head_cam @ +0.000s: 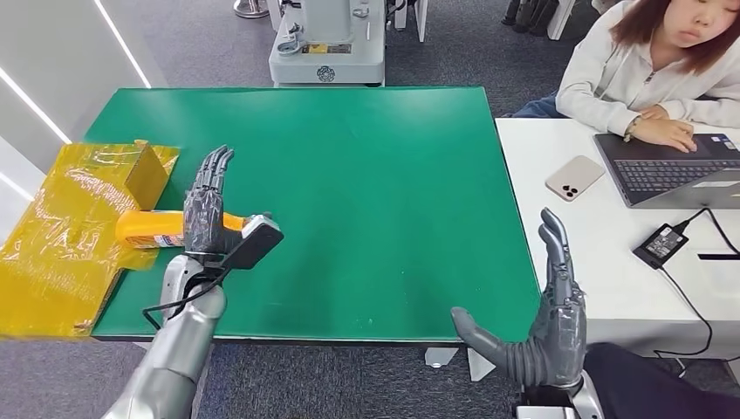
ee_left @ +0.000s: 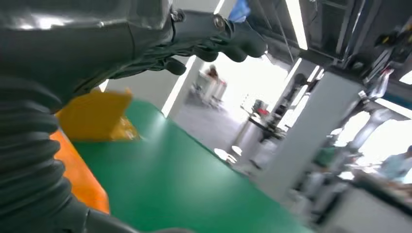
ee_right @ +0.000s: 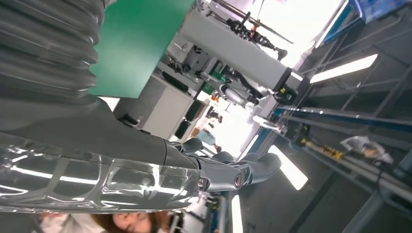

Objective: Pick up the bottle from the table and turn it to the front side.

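An orange-yellow bottle (head_cam: 150, 229) lies on its side at the left edge of the green table (head_cam: 366, 201), partly on a yellow plastic sheet. My left hand (head_cam: 208, 202) stands over the bottle's right end with its fingers close together and slightly curled at the tips, holding nothing; whether it touches the bottle I cannot tell. In the left wrist view the bottle (ee_left: 80, 174) shows orange beside the ribbed cover, the left hand (ee_left: 204, 41) extended above it. My right hand (head_cam: 545, 319) hovers near the table's front right corner, fingers straight, thumb spread, empty; the right hand (ee_right: 228, 170) also appears in the right wrist view.
A yellow plastic sheet (head_cam: 61, 236) with a folded yellow box (head_cam: 144, 170) covers the table's left edge. A white desk (head_cam: 602, 253) at the right carries a phone (head_cam: 574, 177), a laptop (head_cam: 676, 170) and a charger (head_cam: 661, 245); a person (head_cam: 654, 61) sits there. A machine base (head_cam: 327, 44) stands behind the table.
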Robot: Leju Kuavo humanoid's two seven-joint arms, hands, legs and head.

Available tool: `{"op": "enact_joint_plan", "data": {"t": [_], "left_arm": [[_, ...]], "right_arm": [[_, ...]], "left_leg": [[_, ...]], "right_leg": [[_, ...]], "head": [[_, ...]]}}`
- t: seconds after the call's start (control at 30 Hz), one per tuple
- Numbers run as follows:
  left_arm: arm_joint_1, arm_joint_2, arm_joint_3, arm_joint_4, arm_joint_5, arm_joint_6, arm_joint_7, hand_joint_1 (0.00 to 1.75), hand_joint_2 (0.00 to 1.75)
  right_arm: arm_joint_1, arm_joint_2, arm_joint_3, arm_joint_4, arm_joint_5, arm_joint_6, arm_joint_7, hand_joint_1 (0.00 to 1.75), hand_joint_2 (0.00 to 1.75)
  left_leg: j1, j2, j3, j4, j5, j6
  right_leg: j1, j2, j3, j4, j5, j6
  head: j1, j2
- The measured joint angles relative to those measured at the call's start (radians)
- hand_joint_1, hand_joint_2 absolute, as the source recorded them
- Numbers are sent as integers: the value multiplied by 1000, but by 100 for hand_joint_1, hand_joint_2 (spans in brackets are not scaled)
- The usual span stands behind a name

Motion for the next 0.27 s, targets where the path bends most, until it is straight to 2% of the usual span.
{"op": "enact_joint_plan", "data": {"t": [0.07, 0.13, 0.27], "left_arm": [[67, -12, -65, -147, 89, -52, 18, 0, 175], [114, -16, -122, -252, 122, -65, 30, 0, 175], [160, -17, -183, -362, 240, -112, 9, 0, 175]], "right_arm": [[12, 9, -14, 0, -22, -2, -5, 0, 175], [20, 16, -25, 0, -31, -5, -11, 0, 175], [33, 28, -39, 0, -68, -13, -17, 0, 175]], "left_leg": [[0, -1, 0, 0, -1, 0], [0, -2, -1, 0, -1, 0], [0, -1, 0, 0, -1, 1]], "right_leg": [[0, -1, 0, 0, -1, 1], [0, -2, 0, 0, -1, 0], [0, -1, 0, 0, -2, 0]], "head": [[0, 0], [0, 0], [0, 0]]}}
